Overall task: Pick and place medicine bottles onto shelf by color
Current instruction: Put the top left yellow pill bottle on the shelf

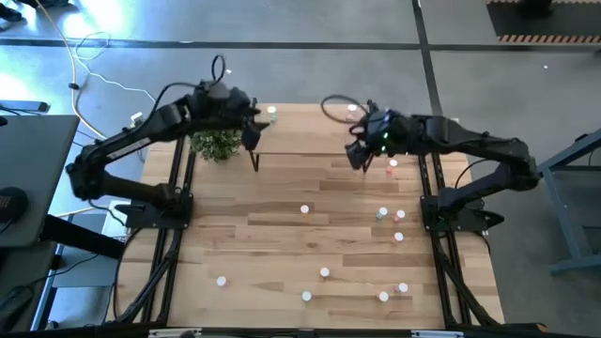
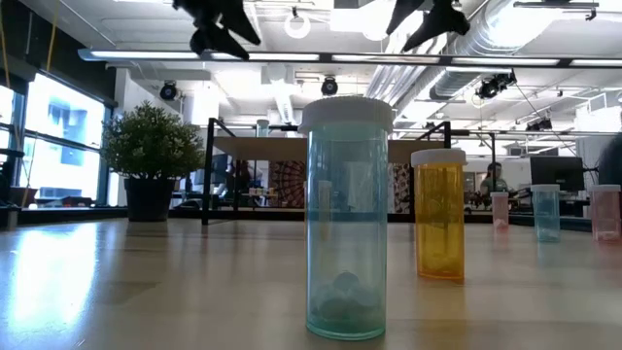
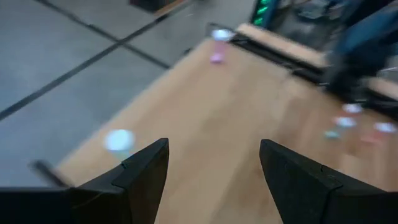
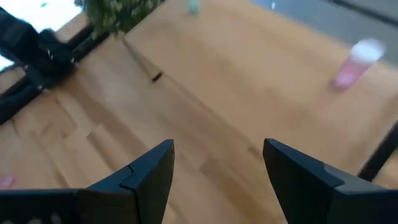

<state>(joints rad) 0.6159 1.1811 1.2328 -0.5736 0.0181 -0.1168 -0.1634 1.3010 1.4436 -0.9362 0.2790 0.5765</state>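
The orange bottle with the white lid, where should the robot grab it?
Probably by the sides of the orange bottle, just below its white cap, coming straight down from above. It stands upright on the table with free space around it, so open fingers can straddle its round body.

From overhead the bottles (image 1: 324,272) on my counter (image 1: 272,244) are small, but some colours still show. My low camera crops both arms at the top edge. The left wrist camera blurs a pale bottle (image 3: 119,140).

No readable text, labels or nos. anywhere; bottles show no legible print.
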